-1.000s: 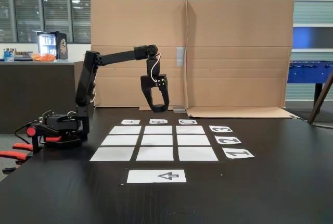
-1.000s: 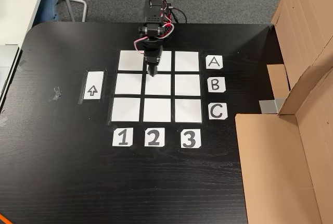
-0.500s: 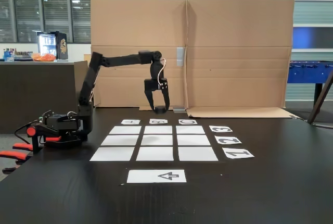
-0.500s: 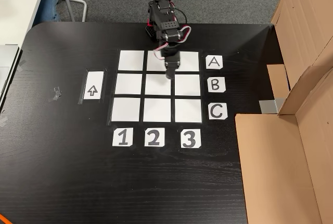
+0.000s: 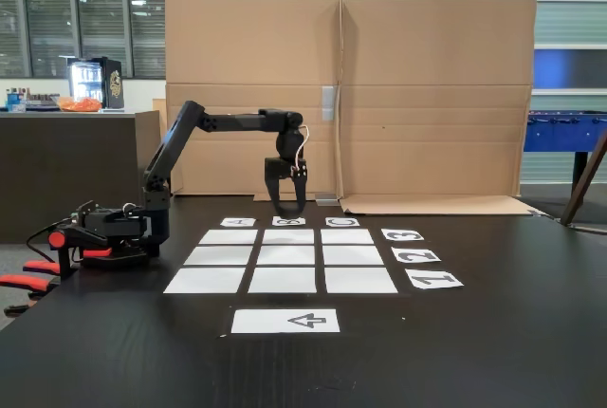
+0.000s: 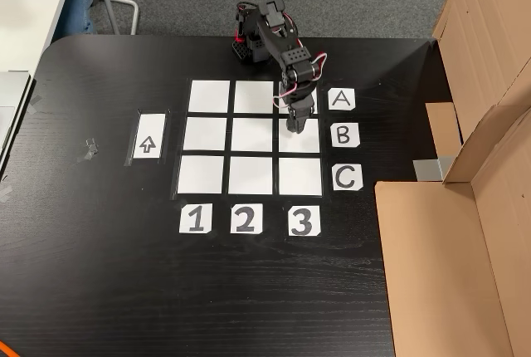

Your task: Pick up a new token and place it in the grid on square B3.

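Black tabletop (image 5: 493,332) w/ a tall folded cardboard screen (image 5: 427,95) behind it, windows and a counter far left, a blue foosball table (image 5: 564,131) at right. Front fixed view: arm base (image 5: 104,232) sits at table's left, arm reaches right, gripper (image 5: 285,207) hangs fingers-down just over the far edge of the grid (image 5: 285,258), by the small letter labels. Jaws a little apart; something dark seems to sit between the tips, prob the token, but too small to be sure, so can't tell its axis or facing. Arrow sheet (image 5: 285,320) lies nearest the camera, arrow pointing left in this view; number labels (image 5: 417,256) run down the grid's right side, sideways to this camera. Nothing blocks the grid except the gripper over the back row. Top-down fixed view: gripper (image 6: 294,124) is over the top edge of square B3 (image 6: 303,139), at the gap between it and the cell above; arm covers part of that upper cell. Grip state unclear from above. Labels A (image 6: 341,100), B (image 6: 343,134), C (image 6: 347,178) stand right of the grid (image 6: 207,134), 1-2-3 below it, arrow sheet (image 6: 149,138) at left, pointing up. Cardboard (image 6: 440,266) fills the right side, well clear of the cells; a scrap of tape (image 6: 90,150) lies left of the arrow sheet.
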